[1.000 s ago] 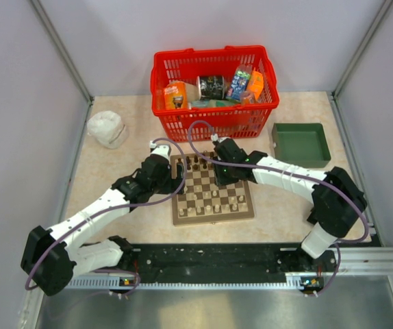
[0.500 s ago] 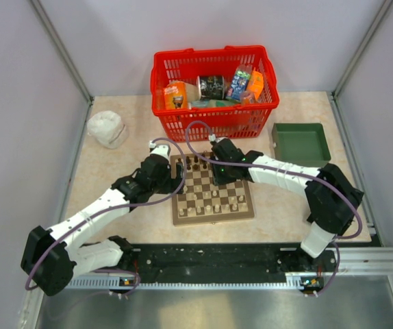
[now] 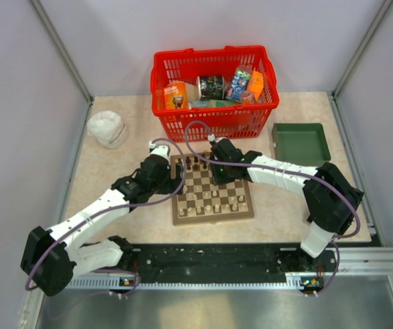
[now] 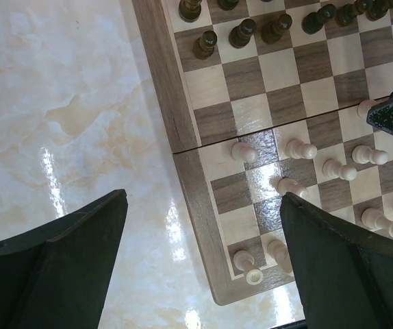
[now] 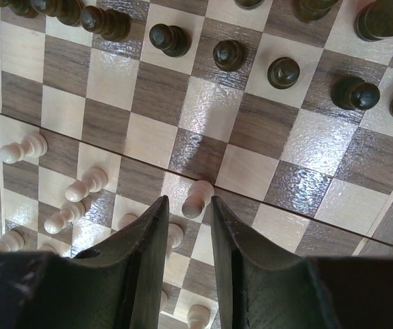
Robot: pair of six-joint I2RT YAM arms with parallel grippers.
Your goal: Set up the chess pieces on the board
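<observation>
Small square wooden board, light + dark brown checks w/ a plain tan border, lies flat mid-table betw. the two arms, just in front of the red plastic mesh basket. A seam runs across its middle and the squares are glossy. Tiny turned-wood chess pieces stand on it, w/ rounded heads on flared bases: dark brown pieces along the far rows, pale tan pieces spread unevenly over the near half. Right gripper, black fingers, gap narrow, hangs over the board near the seam w/ one pale pawn betw. the tips; can't tell if it's pinched. Left gripper is spread wide, holding nothing, above the board's left edge and the shiny beige marble-look table. Square green tray sits far right and a white crumpled bundle far left, both well apart from the board.
</observation>
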